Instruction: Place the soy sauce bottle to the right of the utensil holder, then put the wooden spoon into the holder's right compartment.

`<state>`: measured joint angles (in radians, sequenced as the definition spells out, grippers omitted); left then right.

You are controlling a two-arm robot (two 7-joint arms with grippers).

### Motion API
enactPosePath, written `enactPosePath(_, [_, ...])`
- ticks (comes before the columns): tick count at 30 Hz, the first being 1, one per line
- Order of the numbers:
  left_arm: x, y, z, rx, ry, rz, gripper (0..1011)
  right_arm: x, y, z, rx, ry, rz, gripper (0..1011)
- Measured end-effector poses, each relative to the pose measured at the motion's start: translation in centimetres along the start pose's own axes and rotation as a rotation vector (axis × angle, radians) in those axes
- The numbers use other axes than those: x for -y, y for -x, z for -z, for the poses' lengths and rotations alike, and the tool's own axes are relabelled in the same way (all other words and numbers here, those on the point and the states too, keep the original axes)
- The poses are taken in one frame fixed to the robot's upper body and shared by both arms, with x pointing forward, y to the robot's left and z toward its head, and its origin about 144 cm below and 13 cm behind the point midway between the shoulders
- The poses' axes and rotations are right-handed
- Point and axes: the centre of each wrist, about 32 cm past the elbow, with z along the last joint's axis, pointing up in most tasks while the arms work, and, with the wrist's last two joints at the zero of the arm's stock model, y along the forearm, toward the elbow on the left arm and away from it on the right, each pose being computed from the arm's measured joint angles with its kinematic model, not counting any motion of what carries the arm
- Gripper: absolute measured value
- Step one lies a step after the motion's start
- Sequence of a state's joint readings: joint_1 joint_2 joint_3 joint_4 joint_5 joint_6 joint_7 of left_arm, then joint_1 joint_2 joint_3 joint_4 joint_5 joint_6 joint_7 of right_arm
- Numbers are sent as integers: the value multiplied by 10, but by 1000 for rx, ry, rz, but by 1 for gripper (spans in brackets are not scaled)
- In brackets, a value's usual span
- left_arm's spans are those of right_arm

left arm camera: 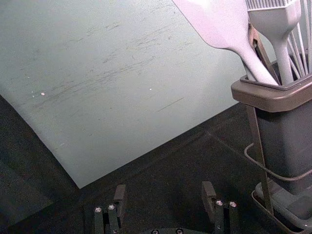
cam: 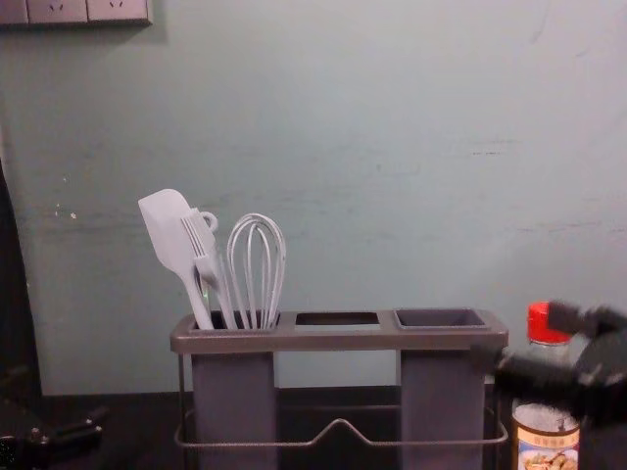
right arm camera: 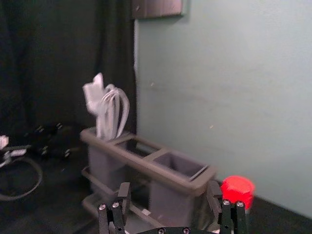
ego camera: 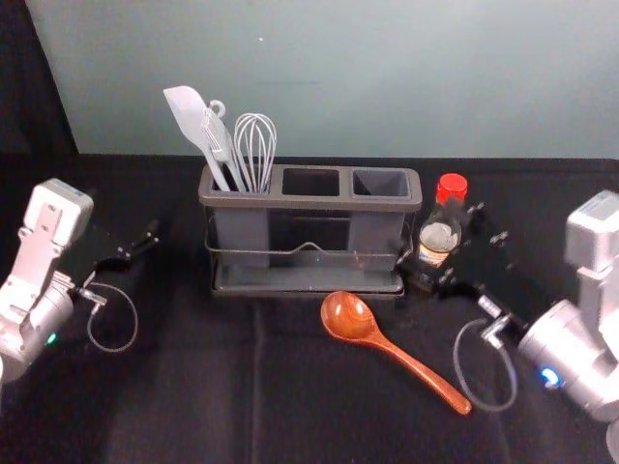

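Two empty tools gape wide: right tool (right arm camera: pixel 168 186) by the bottle (ego camera: pixel 438 237), left tool (left arm camera: pixel 164 187) at left; I'd pinch the spoon (ego camera: pixel 392 351) (light, likely slick) mid-handle.

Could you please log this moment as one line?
soy sauce bottle: upright, right of holder | right gripper: open, near bottle | wooden spoon: on table, in front of holder | left gripper: open, left of holder

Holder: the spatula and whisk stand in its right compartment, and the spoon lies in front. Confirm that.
No: in the head view the spatula and whisk stand in the left compartment of the holder; the spoon lies in front.
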<state>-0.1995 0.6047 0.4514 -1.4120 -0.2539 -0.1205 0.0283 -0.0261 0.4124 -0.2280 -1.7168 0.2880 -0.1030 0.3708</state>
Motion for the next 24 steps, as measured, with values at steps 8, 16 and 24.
enactPosePath(8, [0,0,0,0,0,0,1000,-4,17,19,-28,68,-38,1000])
enactPosePath(16, [0,0,0,0,0,0,1000,-8,24,29,-51,94,-52,1000])
enactPosePath(24, [0,0,0,0,0,0,1000,-7,23,28,-48,93,-52,1002])
